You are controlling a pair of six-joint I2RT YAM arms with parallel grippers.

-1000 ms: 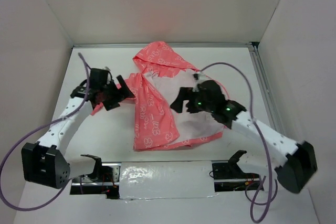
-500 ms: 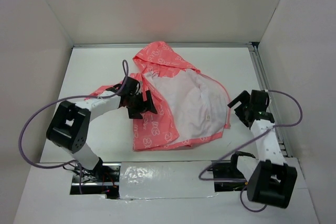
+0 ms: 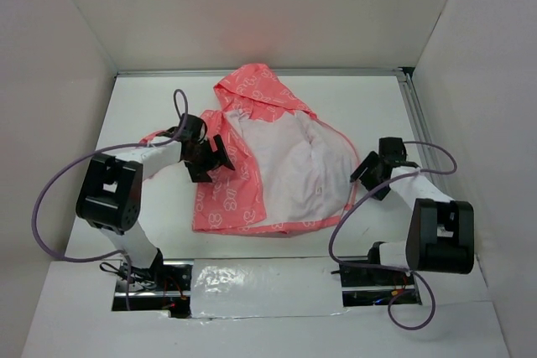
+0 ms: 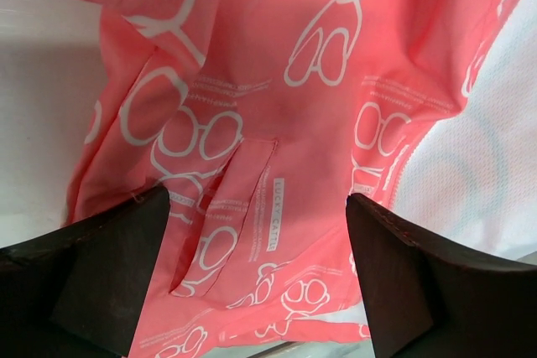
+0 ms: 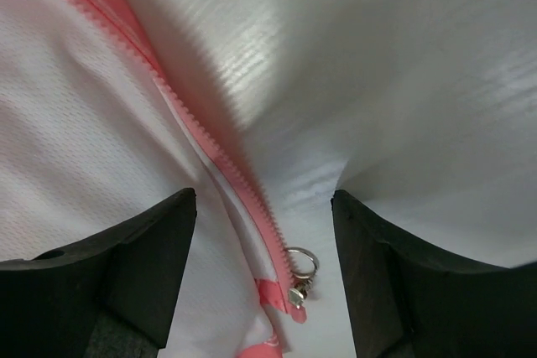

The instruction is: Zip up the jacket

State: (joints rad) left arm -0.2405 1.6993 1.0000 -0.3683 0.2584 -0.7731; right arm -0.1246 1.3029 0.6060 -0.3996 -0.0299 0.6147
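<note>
The coral-pink jacket (image 3: 252, 182) lies open on the table, pale lining (image 3: 294, 165) up, hood toward the back. My left gripper (image 3: 210, 159) is open over the jacket's left front panel (image 4: 277, 148), beside a pocket flap (image 4: 226, 207), holding nothing. My right gripper (image 3: 362, 180) is open at the jacket's right edge. In the right wrist view the pink zipper teeth (image 5: 193, 123) run down between the jaws to a metal slider with a ring pull (image 5: 299, 270), which lies on the table between them, not gripped.
White walls (image 3: 75, 56) enclose the table on three sides. A metal rail (image 3: 419, 132) runs along the right edge. The arm bases and a taped strip (image 3: 264, 282) sit at the near edge. Cables loop from both arms.
The jacket's lower part has shifted left and flattened. My left gripper moved down over the left panel. My right gripper moved in to the jacket's right edge by the zipper.
</note>
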